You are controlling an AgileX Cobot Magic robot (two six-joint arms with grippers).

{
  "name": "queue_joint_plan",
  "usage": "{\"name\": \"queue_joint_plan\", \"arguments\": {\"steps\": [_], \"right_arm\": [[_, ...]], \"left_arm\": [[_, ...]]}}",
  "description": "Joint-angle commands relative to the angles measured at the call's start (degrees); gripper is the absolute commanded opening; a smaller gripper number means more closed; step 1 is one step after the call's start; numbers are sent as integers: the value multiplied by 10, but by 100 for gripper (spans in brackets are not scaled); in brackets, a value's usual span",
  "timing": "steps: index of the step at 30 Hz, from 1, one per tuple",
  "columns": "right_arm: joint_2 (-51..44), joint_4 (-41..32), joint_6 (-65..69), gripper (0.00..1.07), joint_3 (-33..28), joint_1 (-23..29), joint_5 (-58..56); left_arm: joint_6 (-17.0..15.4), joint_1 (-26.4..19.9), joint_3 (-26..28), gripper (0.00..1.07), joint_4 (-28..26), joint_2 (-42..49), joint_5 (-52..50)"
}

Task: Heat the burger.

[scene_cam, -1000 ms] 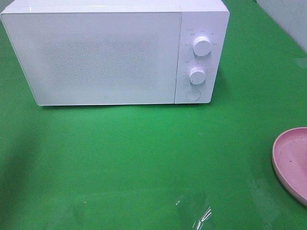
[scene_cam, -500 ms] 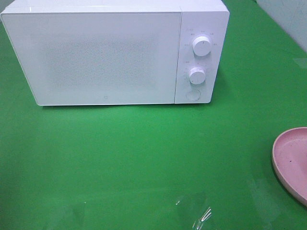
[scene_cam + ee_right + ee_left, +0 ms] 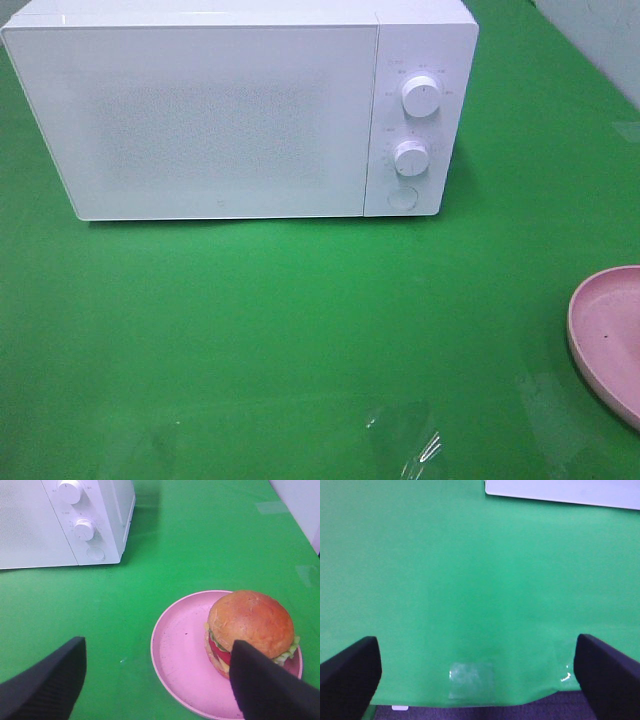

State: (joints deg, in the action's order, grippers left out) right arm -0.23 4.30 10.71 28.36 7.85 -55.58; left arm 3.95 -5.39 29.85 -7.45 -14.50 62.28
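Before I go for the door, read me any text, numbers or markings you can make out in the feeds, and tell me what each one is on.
No text can be read in any view.
Small grey markings ring the upper dial and lower dial on the microwave: too small and blurred to read.
A tiny mark sits low on the microwave door: unreadable.
Pink plate, burger, green table cover: no lettering visible.
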Motion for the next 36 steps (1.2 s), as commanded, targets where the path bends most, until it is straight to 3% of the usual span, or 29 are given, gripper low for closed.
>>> {"name": "queue_joint_plan", "arguments": {"steps": [1,11,36], "right_arm": [[-15,-1,2,76,-2,-4,5],[-15,-1,2,76,-2,-4,5],[-13,-2,2,76,-2,-4,5]], "left_arm": [[-1,-2,-2,97,1,26,-10],[-1,-2,-2,97,-4,165,-10],[-1,-2,-3,97,-9,156,-10]]}}
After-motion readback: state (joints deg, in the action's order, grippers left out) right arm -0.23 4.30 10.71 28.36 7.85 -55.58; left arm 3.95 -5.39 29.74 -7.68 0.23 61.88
